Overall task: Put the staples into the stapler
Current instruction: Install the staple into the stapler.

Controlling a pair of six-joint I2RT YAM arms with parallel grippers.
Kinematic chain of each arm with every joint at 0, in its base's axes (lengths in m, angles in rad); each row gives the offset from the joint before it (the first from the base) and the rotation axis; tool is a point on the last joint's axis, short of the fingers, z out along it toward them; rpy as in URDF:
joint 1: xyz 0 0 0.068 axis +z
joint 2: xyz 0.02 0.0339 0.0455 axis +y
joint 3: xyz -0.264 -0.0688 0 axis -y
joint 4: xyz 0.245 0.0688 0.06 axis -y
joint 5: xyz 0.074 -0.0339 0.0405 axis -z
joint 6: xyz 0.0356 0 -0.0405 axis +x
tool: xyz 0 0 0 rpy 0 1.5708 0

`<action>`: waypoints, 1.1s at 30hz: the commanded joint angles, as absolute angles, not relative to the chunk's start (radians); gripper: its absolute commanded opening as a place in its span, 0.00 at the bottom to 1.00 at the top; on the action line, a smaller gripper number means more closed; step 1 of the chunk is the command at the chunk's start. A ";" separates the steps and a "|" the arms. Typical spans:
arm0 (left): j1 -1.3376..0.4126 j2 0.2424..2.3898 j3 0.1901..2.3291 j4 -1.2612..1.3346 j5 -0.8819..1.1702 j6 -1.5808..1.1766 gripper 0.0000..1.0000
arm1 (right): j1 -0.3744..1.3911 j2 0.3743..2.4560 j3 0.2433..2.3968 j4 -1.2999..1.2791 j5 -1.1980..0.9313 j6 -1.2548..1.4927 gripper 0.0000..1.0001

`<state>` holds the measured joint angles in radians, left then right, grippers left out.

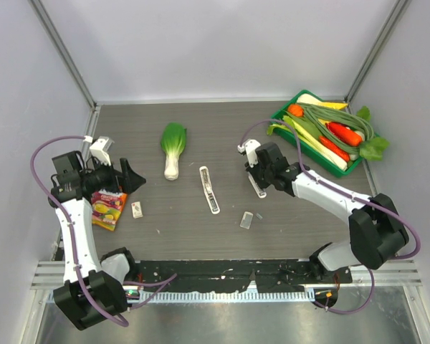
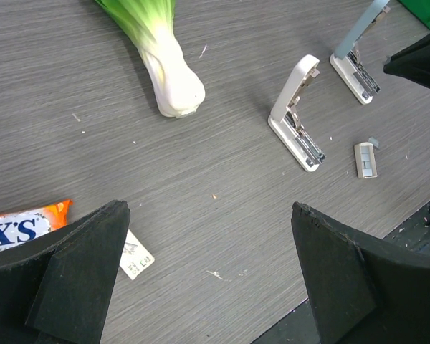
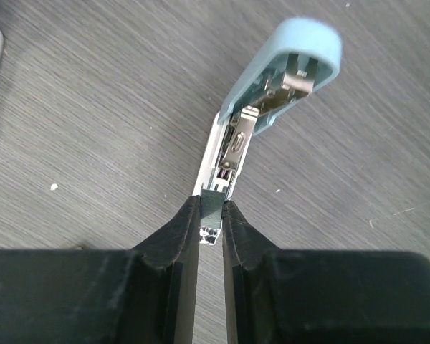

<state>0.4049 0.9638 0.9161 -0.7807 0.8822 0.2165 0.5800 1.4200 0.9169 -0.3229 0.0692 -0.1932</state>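
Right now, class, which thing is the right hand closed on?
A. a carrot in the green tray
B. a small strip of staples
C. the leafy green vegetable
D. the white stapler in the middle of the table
B: the right wrist view shows the right hand pinched on a small strip of staples above the pale blue stapler, while the white stapler lies apart from it.
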 commanded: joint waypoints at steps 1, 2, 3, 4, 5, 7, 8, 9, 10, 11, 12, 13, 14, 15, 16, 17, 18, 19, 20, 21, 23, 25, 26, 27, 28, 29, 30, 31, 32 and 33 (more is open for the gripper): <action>0.416 0.959 0.913 -0.750 0.899 0.216 1.00 | 0.549 1.385 0.864 -0.245 0.049 -0.166 0.14; 0.416 0.959 0.913 -0.749 0.896 0.216 1.00 | 0.540 1.387 0.858 -0.239 0.035 -0.166 0.14; 0.416 0.959 0.913 -0.749 0.896 0.218 0.99 | 0.522 1.388 0.848 -0.230 0.029 -0.167 0.14; 0.417 0.957 0.913 -0.750 0.897 0.218 1.00 | 0.511 1.402 0.847 -0.230 0.025 -0.166 0.14; 0.417 0.956 0.910 -0.750 0.896 0.216 1.00 | 0.499 1.405 0.844 -0.232 0.014 -0.164 0.14; 0.422 0.954 0.910 -0.749 0.899 0.216 1.00 | 0.474 1.413 0.842 -0.230 -0.029 -0.160 0.14; 0.422 0.953 0.910 -0.749 0.897 0.216 1.00 | 0.471 1.410 0.839 -0.224 -0.038 -0.160 0.14; 0.422 0.954 0.910 -0.747 0.899 0.216 1.00 | 0.471 1.405 0.836 -0.219 -0.040 -0.164 0.14; 0.422 0.956 0.911 -0.747 0.900 0.218 1.00 | 0.471 1.401 0.835 -0.218 -0.041 -0.164 0.14; 0.422 0.957 0.911 -0.747 0.900 0.216 1.00 | 0.469 1.399 0.831 -0.215 -0.052 -0.164 0.14; 0.422 0.959 0.911 -0.747 0.900 0.216 1.00 | 0.469 1.399 0.833 -0.215 -0.057 -0.163 0.14; 0.423 0.959 0.911 -0.747 0.902 0.216 1.00 | 0.471 1.401 0.834 -0.216 -0.063 -0.163 0.14; 0.423 0.959 0.911 -0.747 0.900 0.218 1.00 | 0.471 1.404 0.834 -0.216 -0.069 -0.160 0.14; 0.423 0.959 0.911 -0.747 0.900 0.218 1.00 | 0.469 1.407 0.833 -0.218 -0.087 -0.158 0.14; 0.425 0.959 0.911 -0.747 0.900 0.216 1.00 | 0.471 1.408 0.834 -0.216 -0.095 -0.158 0.14; 0.425 0.957 0.911 -0.747 0.902 0.216 1.00 | 0.469 1.416 0.833 -0.218 -0.100 -0.156 0.14; 0.425 0.957 0.911 -0.747 0.900 0.218 1.00 | 0.469 1.419 0.833 -0.218 -0.098 -0.155 0.14; 0.426 0.954 0.911 -0.749 0.900 0.216 1.00 | 0.471 1.423 0.834 -0.219 -0.097 -0.153 0.14; 0.428 0.954 0.910 -0.746 0.903 0.216 1.00 | 0.469 1.428 0.838 -0.222 -0.094 -0.153 0.14; 0.428 0.954 0.910 -0.747 0.902 0.218 1.00 | 0.469 1.434 0.838 -0.225 -0.095 -0.155 0.14; 0.428 0.954 0.910 -0.747 0.903 0.216 1.00 | 0.469 1.440 0.838 -0.227 -0.107 -0.153 0.14; 0.431 0.956 0.910 -0.747 0.904 0.218 1.00 | 0.469 1.448 0.839 -0.229 -0.118 -0.152 0.14; 0.430 0.956 0.910 -0.749 0.905 0.218 1.00 | 0.469 1.450 0.839 -0.232 -0.118 -0.150 0.14; 0.431 0.956 0.910 -0.749 0.905 0.218 1.00 | 0.469 1.453 0.839 -0.230 -0.120 -0.152 0.14; 0.433 0.956 0.910 -0.749 0.905 0.218 1.00 | 0.469 1.457 0.841 -0.233 -0.121 -0.152 0.14; 0.431 0.956 0.910 -0.749 0.907 0.219 1.00 | 0.469 1.459 0.841 -0.233 -0.120 -0.150 0.14; 0.431 0.956 0.910 -0.750 0.907 0.221 1.00 | 0.469 1.460 0.841 -0.233 -0.121 -0.150 0.14; 0.433 0.956 0.910 -0.749 0.908 0.219 1.00 | 0.469 1.462 0.841 -0.232 -0.120 -0.150 0.14; 0.433 0.954 0.908 -0.750 0.907 0.221 1.00 | 0.469 1.462 0.841 -0.232 -0.120 -0.152 0.14; 0.433 0.956 0.910 -0.749 0.908 0.221 1.00 | 0.468 1.465 0.841 -0.232 -0.120 -0.152 0.14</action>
